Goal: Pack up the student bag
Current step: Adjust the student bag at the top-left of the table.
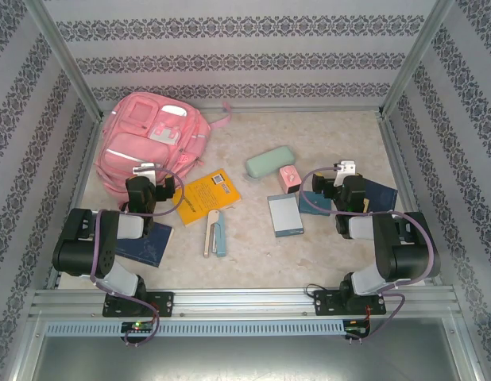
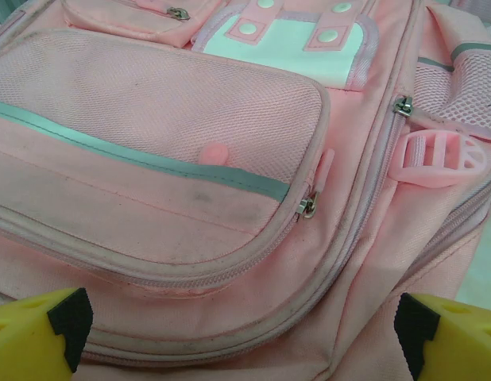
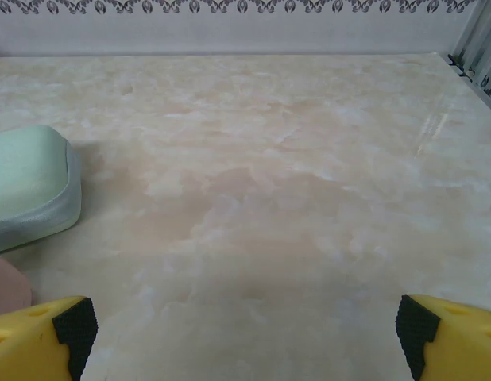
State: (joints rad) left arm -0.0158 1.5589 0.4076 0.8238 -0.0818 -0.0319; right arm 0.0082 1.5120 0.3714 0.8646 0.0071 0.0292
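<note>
Pink mesh-pocketed student bag (image 1: 150, 143) lodged in far-left corner; marbled tabletop (image 3: 309, 198) open at right; left tool (image 2: 237, 337) and right tool (image 3: 245, 337) spread.

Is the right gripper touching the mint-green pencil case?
Apart. The top view shows bare table between the open right gripper and the mint-green pencil case, which lies off to its left.
</note>
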